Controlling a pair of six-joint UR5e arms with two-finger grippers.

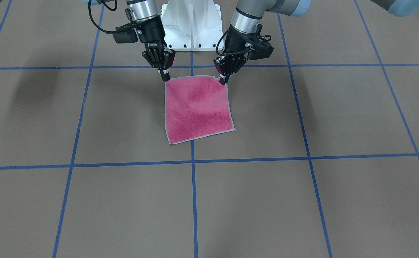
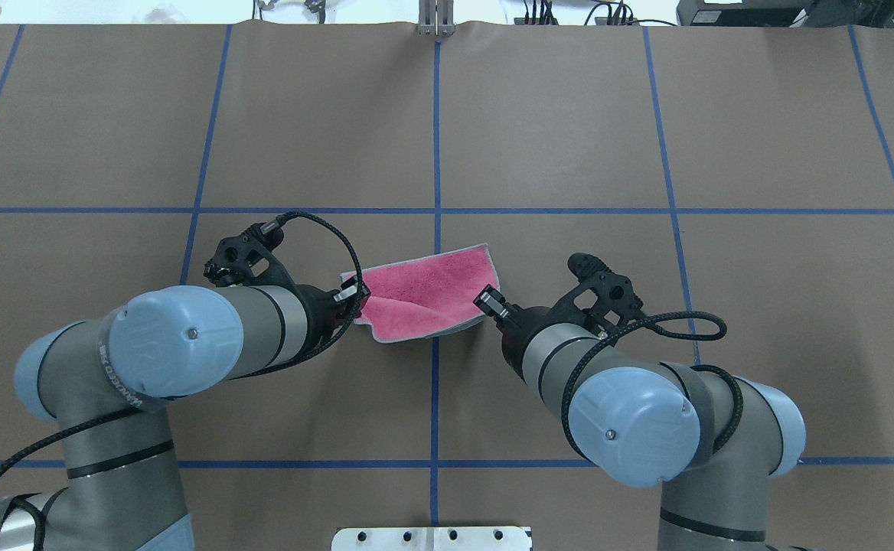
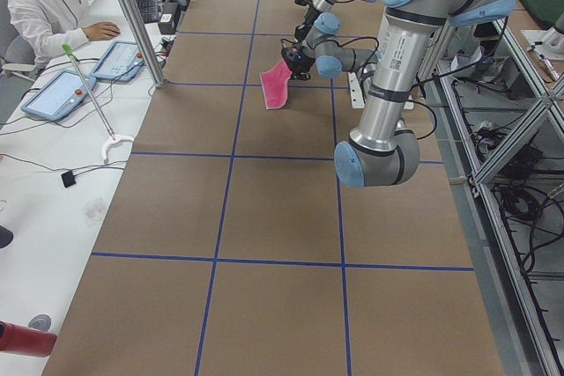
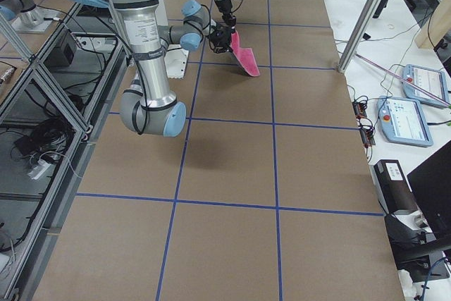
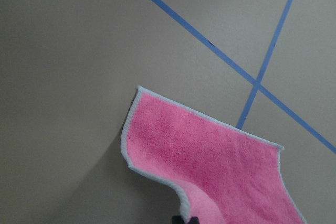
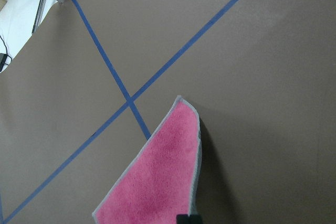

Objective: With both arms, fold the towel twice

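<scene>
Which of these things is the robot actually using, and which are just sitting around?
In use:
- towel, lifted by two corners
- left gripper, shut on one corner
- right gripper, shut on the other

Just sitting around:
- white pedestal
- tablets on the side desk
- person at a keyboard

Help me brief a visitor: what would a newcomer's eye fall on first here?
The bright pink towel stands out against the brown table. The left hand and right hand each pinch a corner on the robot's side, holding that edge raised while the far edge rests down.
</scene>
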